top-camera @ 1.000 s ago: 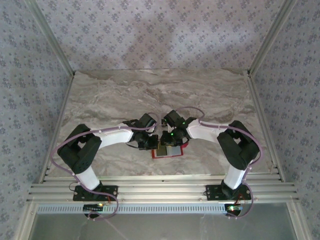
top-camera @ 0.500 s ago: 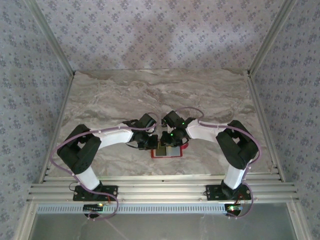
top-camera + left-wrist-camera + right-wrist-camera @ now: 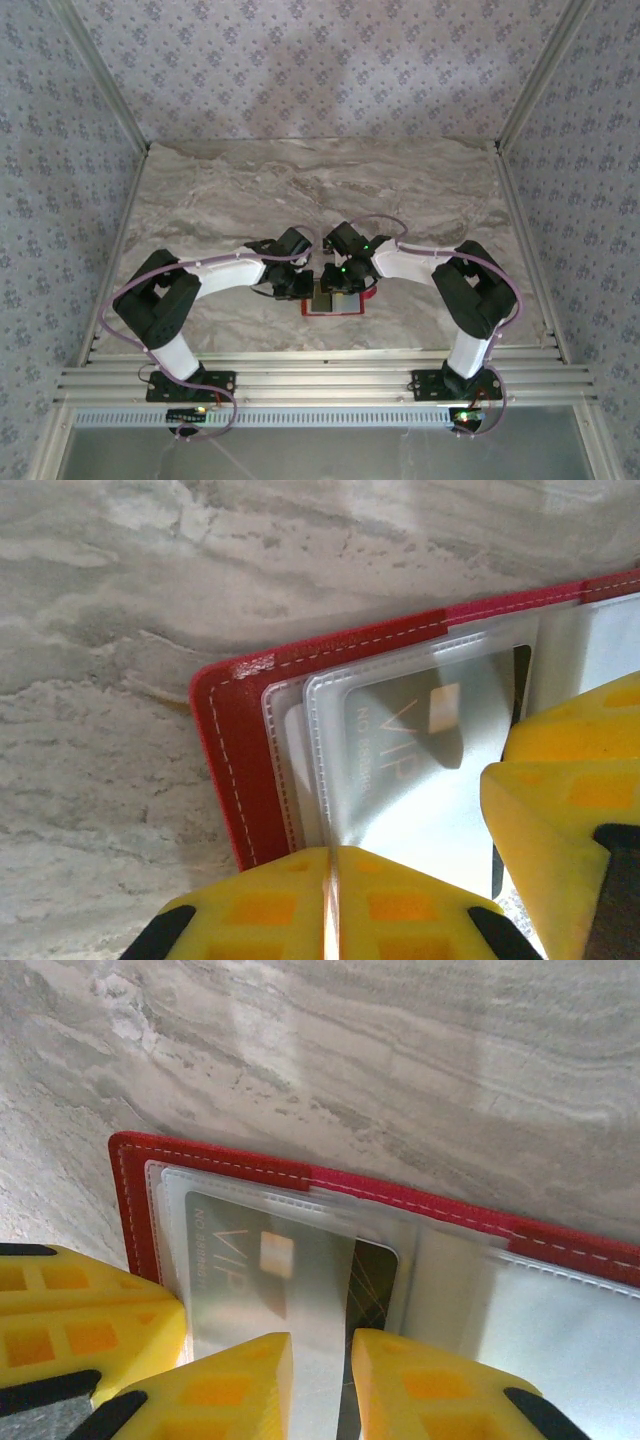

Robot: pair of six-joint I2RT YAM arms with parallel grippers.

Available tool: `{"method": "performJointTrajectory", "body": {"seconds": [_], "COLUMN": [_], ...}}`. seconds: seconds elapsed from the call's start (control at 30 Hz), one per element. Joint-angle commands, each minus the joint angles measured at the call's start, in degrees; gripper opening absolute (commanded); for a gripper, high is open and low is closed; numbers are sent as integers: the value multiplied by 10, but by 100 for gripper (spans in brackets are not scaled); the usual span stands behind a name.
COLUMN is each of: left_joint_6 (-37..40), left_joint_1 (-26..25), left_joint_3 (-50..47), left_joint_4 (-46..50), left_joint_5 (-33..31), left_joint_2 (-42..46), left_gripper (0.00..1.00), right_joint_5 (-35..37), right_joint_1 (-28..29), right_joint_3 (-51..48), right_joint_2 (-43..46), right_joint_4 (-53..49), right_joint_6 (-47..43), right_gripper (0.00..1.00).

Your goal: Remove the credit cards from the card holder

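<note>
The red card holder (image 3: 336,307) lies open on the marble between both arms. In the left wrist view the card holder (image 3: 225,750) shows clear sleeves over a silver credit card (image 3: 420,750) marked VIP. My left gripper (image 3: 330,852) is shut on the near edge of the top sleeve. My right gripper (image 3: 320,1345) stands slightly open, its fingertips (image 3: 235,1385) resting on the silver card (image 3: 250,1270) and astride its right edge. A dark card (image 3: 375,1280) peeks out behind it. From above, the left gripper (image 3: 300,288) and the right gripper (image 3: 343,283) almost touch over the holder.
The right gripper's yellow fingers (image 3: 570,790) crowd the right side of the left wrist view, and a left finger (image 3: 80,1320) sits close at the lower left of the right wrist view. Marble table (image 3: 320,190) stretches away behind; patterned walls close it in.
</note>
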State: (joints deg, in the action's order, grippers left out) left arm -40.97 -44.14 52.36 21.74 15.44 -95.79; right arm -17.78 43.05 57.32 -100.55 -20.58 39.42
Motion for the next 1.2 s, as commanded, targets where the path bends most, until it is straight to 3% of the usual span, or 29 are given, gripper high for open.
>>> {"method": "performJointTrajectory", "body": {"seconds": [0.0,0.57,0.9,1.17], "left_joint_6": [9,9,8,5], "left_joint_1": [3,3,2,-11], "left_joint_3": [-2,-11,23,46], "left_joint_4": [38,31,44,45], "left_joint_5": [-17,-19,-14,5], "left_joint_2": [1,-19,4,4], "left_gripper": [12,10,10,8], "right_joint_5": [23,53,30,-31], "right_joint_1": [1,0,-15,-30], "right_joint_3": [0,3,-24,-67], "right_joint_2": [-5,29,78,68], "right_joint_4": [-41,-74,-52,18], "right_joint_6": [-6,-11,7,24], "right_gripper": [25,39,38,33]}}
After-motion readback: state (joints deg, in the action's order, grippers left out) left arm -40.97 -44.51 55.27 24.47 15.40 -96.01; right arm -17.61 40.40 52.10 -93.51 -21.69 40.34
